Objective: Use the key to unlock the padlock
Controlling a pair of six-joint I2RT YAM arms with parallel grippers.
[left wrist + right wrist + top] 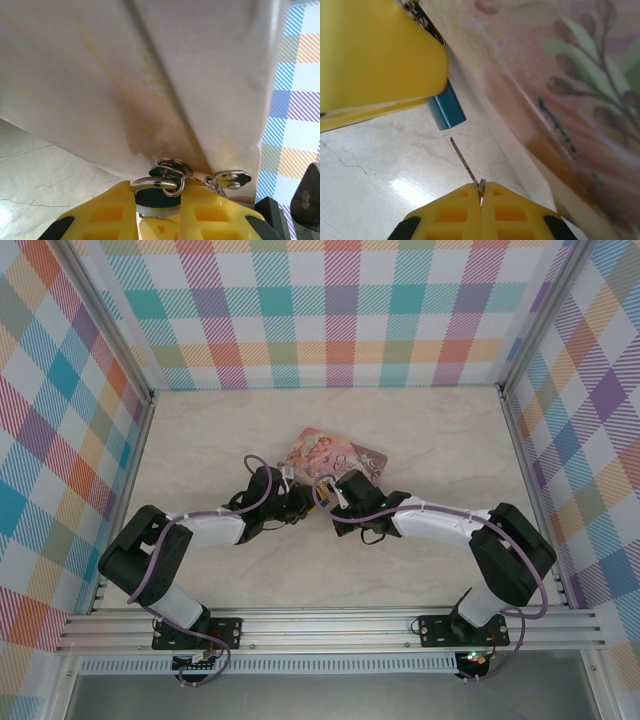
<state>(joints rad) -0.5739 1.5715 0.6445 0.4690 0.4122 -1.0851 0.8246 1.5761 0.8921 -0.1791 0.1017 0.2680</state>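
Right claw (481, 194) pinched tight on the key (465, 162), blade aiming at eleven o'clock toward the padlock (447, 111), which sits just off its tip, not touching. Left claw (159, 200) clamps that padlock beside the tin (560, 100).

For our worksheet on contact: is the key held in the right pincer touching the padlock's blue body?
Apart. The right wrist view shows a sliver of pale table between the tip of the key and the blue body of the padlock.
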